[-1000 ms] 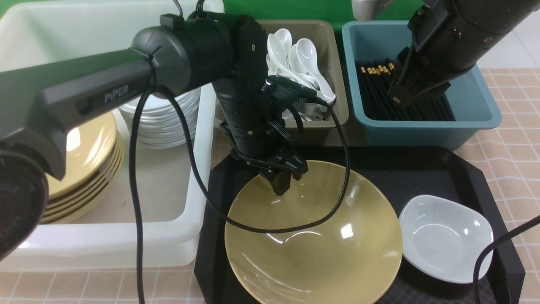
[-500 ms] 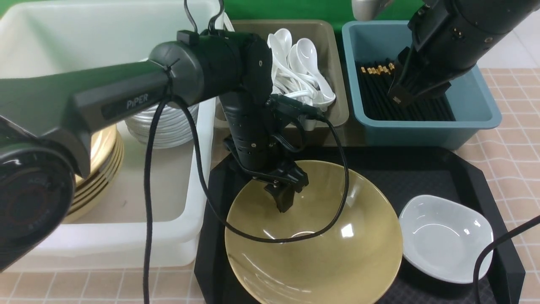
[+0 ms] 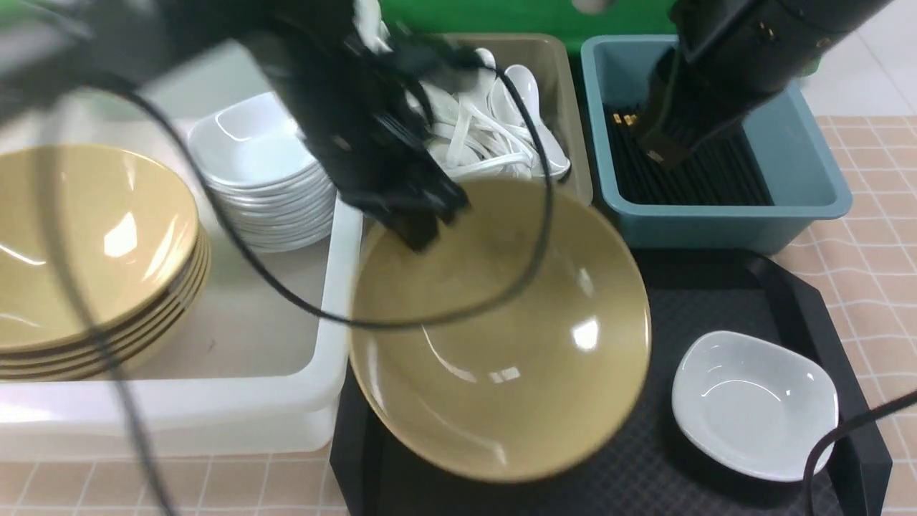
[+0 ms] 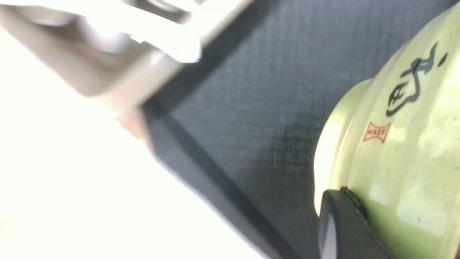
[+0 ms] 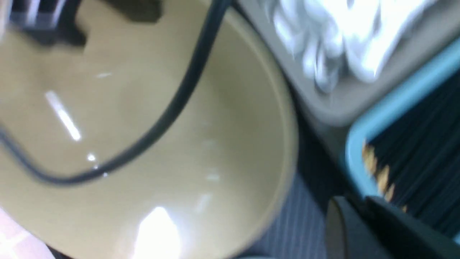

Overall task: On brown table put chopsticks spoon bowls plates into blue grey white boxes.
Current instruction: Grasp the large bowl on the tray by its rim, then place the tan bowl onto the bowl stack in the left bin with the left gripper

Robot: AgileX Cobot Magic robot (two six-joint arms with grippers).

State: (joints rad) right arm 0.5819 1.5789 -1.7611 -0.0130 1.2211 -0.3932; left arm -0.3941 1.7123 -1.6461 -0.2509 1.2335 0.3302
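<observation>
At front-view centre, the left tool (image 3: 418,231) clamps a tilted yellow bowl (image 3: 501,344) by its rim above the black tray (image 3: 716,290); upper right, the right tool (image 3: 655,154), grip unclear. Left wrist view: a finger (image 4: 337,230) on the bowl's outside. Right wrist view, blurred: probably chopsticks (image 5: 424,162) in the blue box (image 5: 391,104).

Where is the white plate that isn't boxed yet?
Front view, lower right: the plate lies on the black tray, just right of the tilted yellow bowl.
</observation>
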